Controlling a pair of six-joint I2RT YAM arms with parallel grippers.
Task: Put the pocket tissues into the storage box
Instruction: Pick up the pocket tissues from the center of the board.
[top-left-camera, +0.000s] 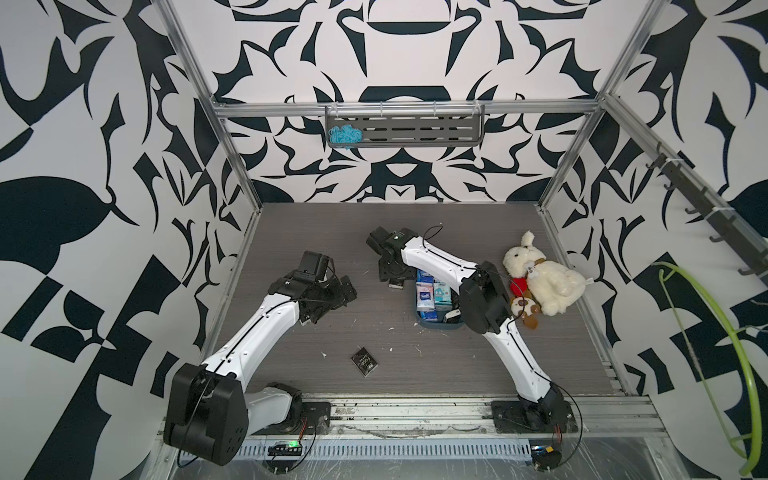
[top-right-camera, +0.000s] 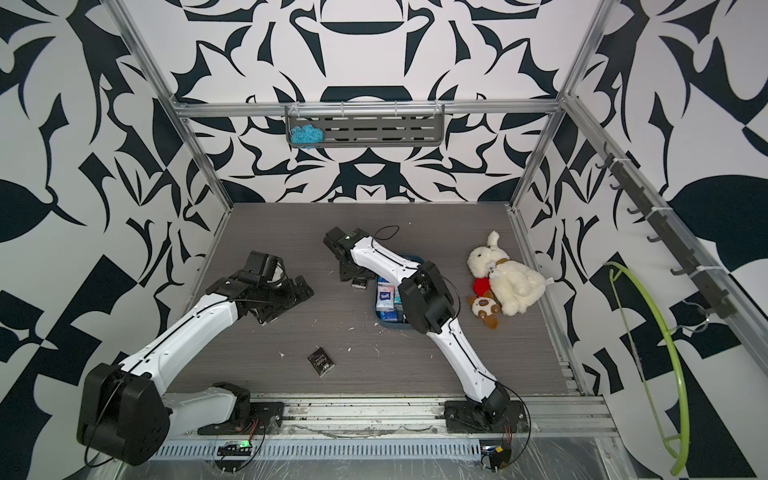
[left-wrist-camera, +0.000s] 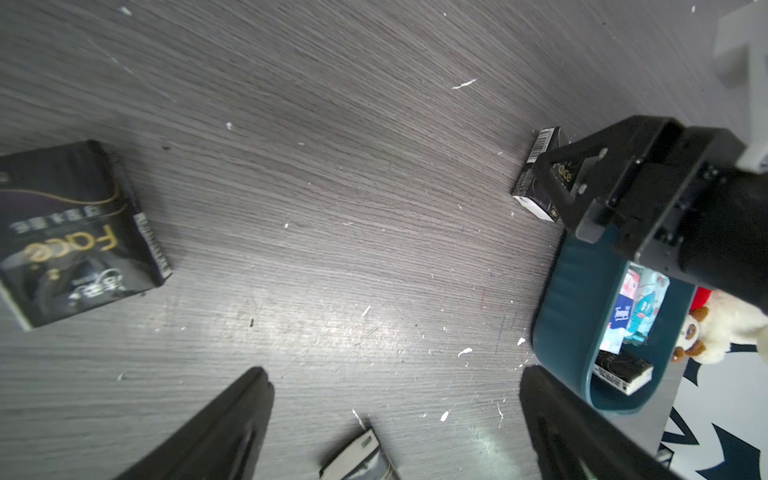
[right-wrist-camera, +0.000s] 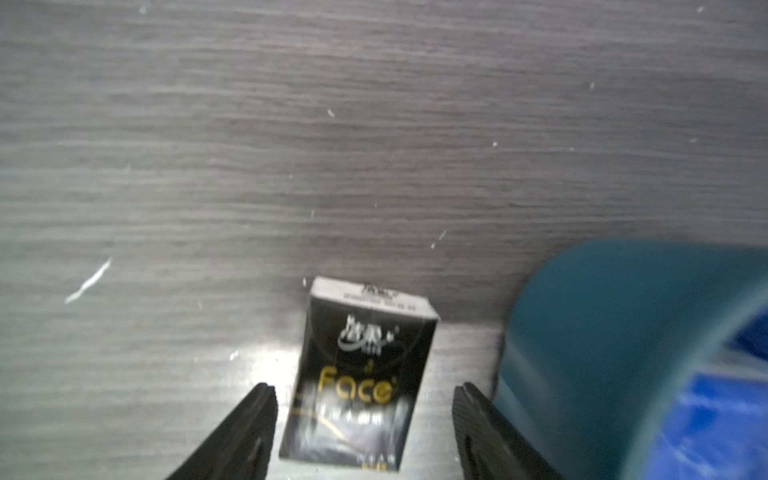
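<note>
**Top views.** Pocket tissues (top-left-camera: 432, 293): small flat packets in blue, pink-white and light teal, packed side by side in the storage box (top-left-camera: 434, 325). The box is a shallow dark teal tub standing right of the middle of the table (top-left-camera: 457, 365). One black packet shows at its near end. The right arm (top-left-camera: 440, 259) crosses the tub, so its contents cannot be fully counted.
- Lone black packet (top-left-camera: 365, 362): flat on the table near the front, well apart from the tub.
- Second black packet (top-right-camera: 359, 284): just beside the tub's far corner, under the right gripper (top-right-camera: 353, 274).
- Left gripper (top-left-camera: 347, 291): raised over the table, left of the tub.
- Beside the tub: one white plush toy (top-left-camera: 536, 274) and one brown-and-white plush toy (top-left-camera: 525, 309).
- Back wall: one grey shelf (top-left-camera: 415, 129) holding one bundle of blue yarn (top-left-camera: 344, 135).

**Left wrist view.** Left gripper (left-wrist-camera: 395, 374): jaws spread wide, gripping nothing. Three black packets lie outside the tub:
- the lone black packet (left-wrist-camera: 79, 232), with gold "Face" lettering;
- the second black packet (left-wrist-camera: 536, 178), at the right gripper (left-wrist-camera: 582, 187);
- a third black packet (left-wrist-camera: 357, 457), cut off by the frame edge.

Storage box (left-wrist-camera: 582, 299): blue, teal and pink packets inside, plus one black.

**Right wrist view.** Right gripper (right-wrist-camera: 365, 390): jaws partly apart, straddling the second black packet (right-wrist-camera: 361, 353) with a gap on each side and holding nothing. Storage box (right-wrist-camera: 602, 332): just beside it, with a blue packet inside.
</note>
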